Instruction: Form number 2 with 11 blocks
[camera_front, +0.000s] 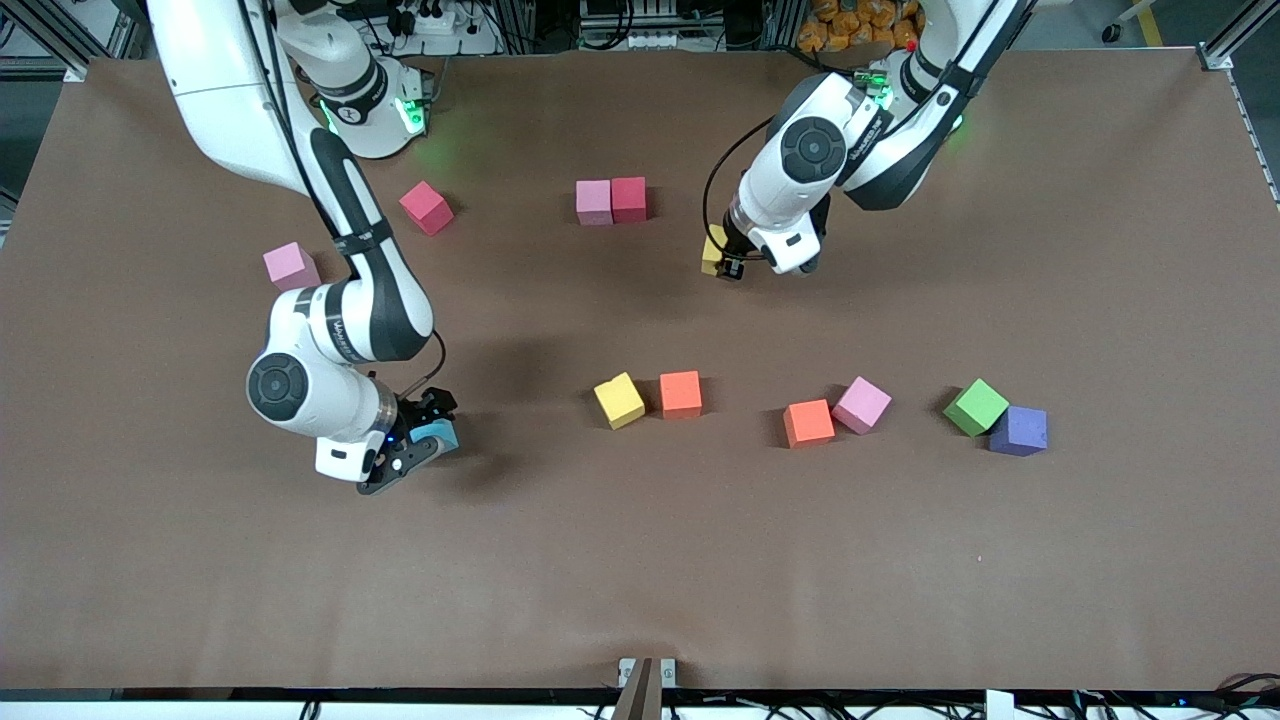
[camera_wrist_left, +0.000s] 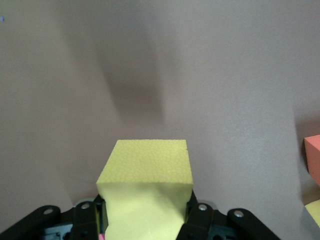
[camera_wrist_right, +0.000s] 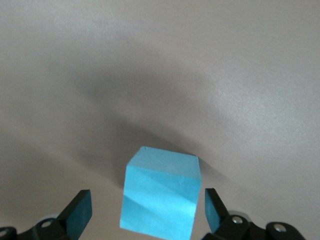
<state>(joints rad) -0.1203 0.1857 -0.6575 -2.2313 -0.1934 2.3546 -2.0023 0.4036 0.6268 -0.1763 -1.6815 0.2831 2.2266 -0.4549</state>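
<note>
Above the brown table (camera_front: 640, 560), a yellow block (camera_wrist_left: 147, 197) is gripped by the left gripper (camera_wrist_left: 147, 220), at 3 o'clock of the pink-and-red pair (camera_front: 611, 201); a blue block (camera_wrist_right: 161, 195) is straddled by the right gripper's (camera_wrist_right: 147, 212) spread fingers.

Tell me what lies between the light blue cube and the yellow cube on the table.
Nothing: the front view shows bare table between light blue cube and yellow cube.

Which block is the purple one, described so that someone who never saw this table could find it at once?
Start at the row of loose blocks nearest the front camera and follow it to the left arm's end of the table. The last pair there is a green block and the purple block, corner to corner. The purple block is the nearer one to the camera, and the only purple one in view.
</note>
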